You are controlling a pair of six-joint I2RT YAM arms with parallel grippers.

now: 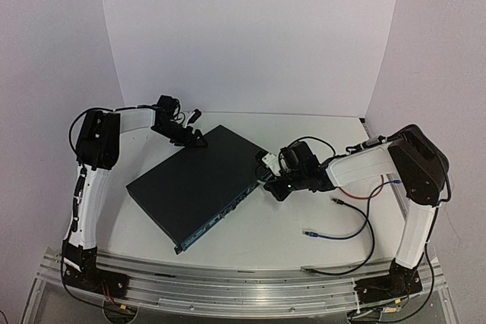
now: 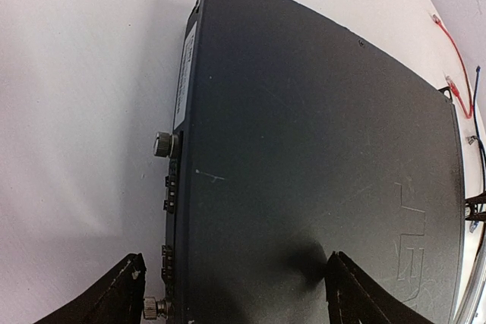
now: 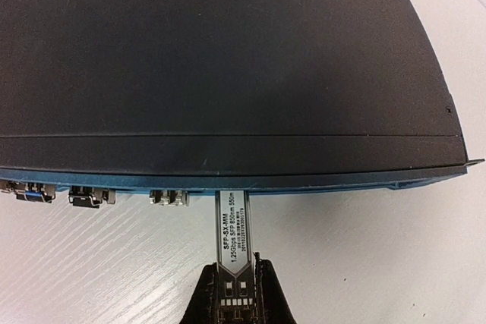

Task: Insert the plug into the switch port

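The plug looks partway into a port of the switch. The right gripper is clamped on it, the left gripper is spread wide, and the final push is still to come.

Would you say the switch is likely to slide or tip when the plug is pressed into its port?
Tipping seems unlikely: the switch lies flat and broad. It may slide as the plug pushes in, since the table looks smooth. The open left pincer at its rear edge might brace it.
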